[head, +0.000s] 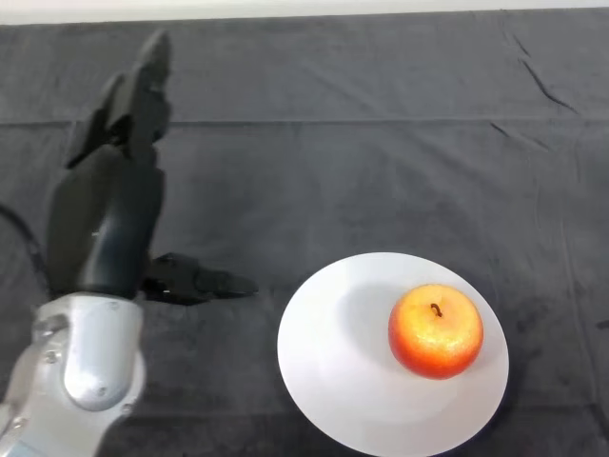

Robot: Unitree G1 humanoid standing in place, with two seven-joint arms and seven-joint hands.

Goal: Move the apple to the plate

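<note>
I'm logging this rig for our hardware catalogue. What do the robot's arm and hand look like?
One arm shows, the left. Its forearm is a smooth, rounded silver-grey shell with small screw heads. It ends in a black left hand: a long, boxy matte-black palm with thick, blocky fingers and a shorter thumb sticking out sideways. No markings or sleeve are visible.

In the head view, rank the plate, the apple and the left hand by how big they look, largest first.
1. Plate, widest of the three.
2. Left hand, open, fingers straight; it may sit nearer the camera, so its rank is unsure.
3. Apple, clearly smallest, on the plate.
</note>
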